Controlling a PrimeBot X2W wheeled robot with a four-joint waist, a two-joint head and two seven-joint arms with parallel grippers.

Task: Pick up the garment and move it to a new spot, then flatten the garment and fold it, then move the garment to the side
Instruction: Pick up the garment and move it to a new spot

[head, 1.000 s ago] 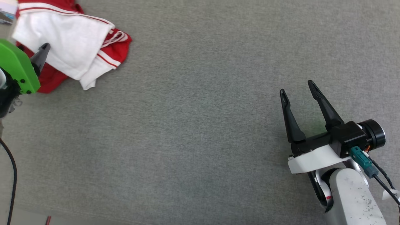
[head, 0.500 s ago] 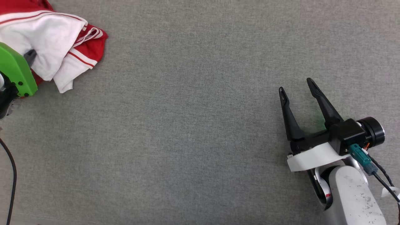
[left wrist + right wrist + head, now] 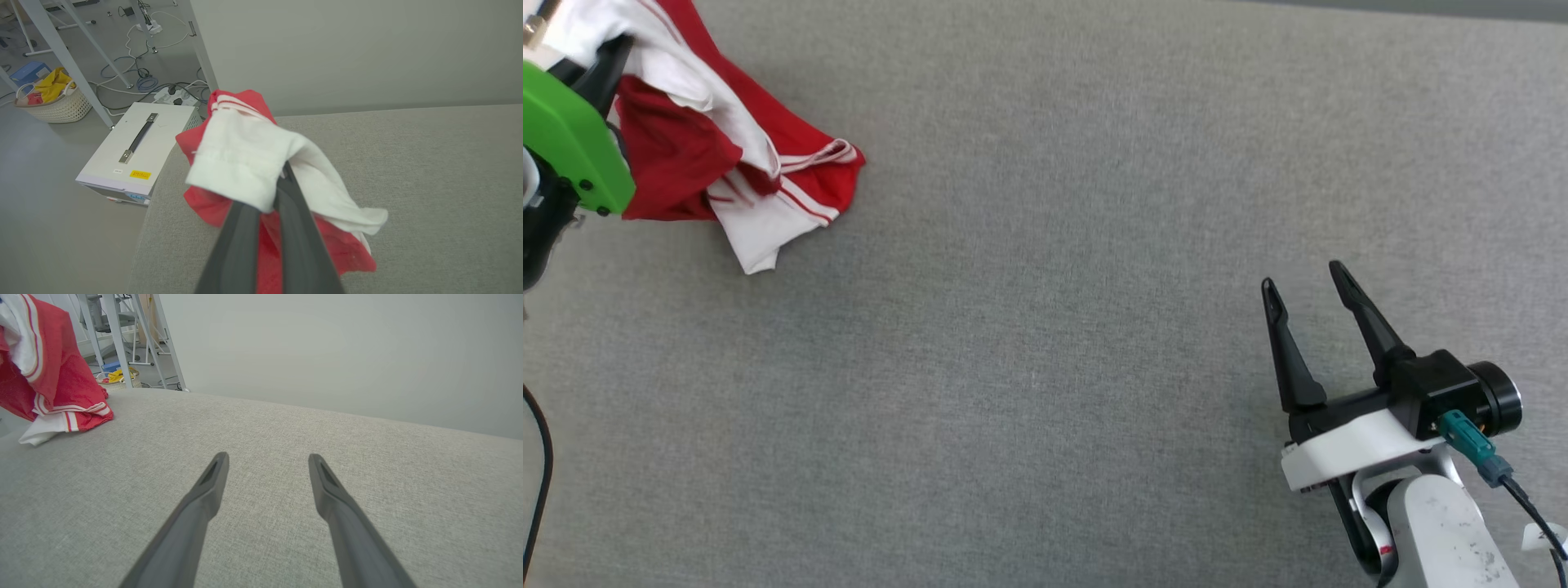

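The left gripper (image 3: 281,179) is raised at the far left corner of the desk (image 3: 1045,343), its jaws clamped together on the garment (image 3: 678,155) behind a green wrist cover (image 3: 572,131). The right gripper (image 3: 1301,275) is held near the right edge on a pale forearm (image 3: 1445,531), its fingers spread wide and empty.

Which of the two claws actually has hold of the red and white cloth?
The left gripper: its jaws are shut on the garment, white cloth bunched around them. The right gripper has its jaws wide apart with nothing between them.
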